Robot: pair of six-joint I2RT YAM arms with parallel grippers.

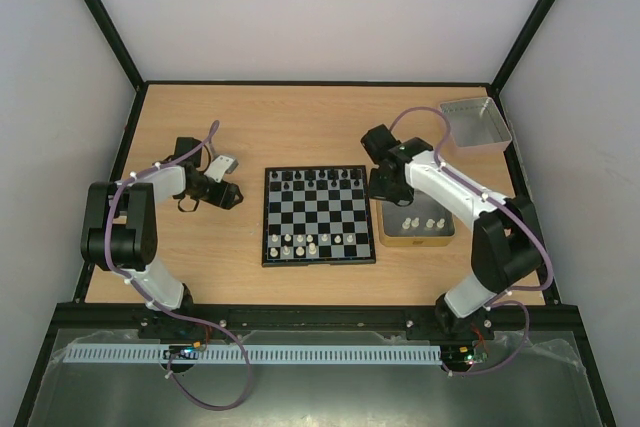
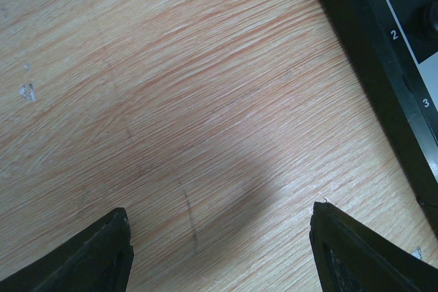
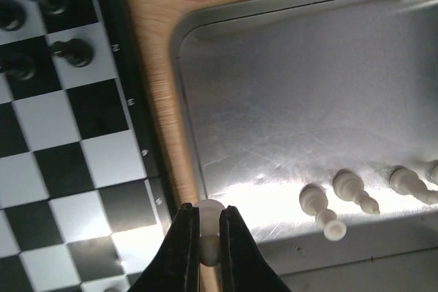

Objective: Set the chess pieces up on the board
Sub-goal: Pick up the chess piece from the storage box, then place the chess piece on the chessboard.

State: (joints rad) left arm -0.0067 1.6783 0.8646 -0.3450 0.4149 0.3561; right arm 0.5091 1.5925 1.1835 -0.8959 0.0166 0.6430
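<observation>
Tan-rimmed tray [image 1: 415, 241] holding white pieces [image 1: 418, 222] sits beside the board [image 1: 320, 215].

A table [image 1: 300, 117] with a light wood top fills the middle of the room, its grain running in fine pale orange streaks. Behind the table stands a plain white back wall [image 1: 320, 7]. To the left of the table is a white side wall [image 1: 50, 97], and to its right another [image 1: 590, 147]. Two black posts [image 1: 100, 17] [image 1: 535, 17] slant up from the table's far corners. A black rail [image 1: 320, 315] runs along the table's near edge. Just in front of the table lies a white slotted strip [image 1: 300, 354] on a grey sheet [image 1: 320, 397]. The light is soft and even. Close up, the table's wood [image 2: 171, 100] shows a few small white flecks and a dim shadow.
</observation>
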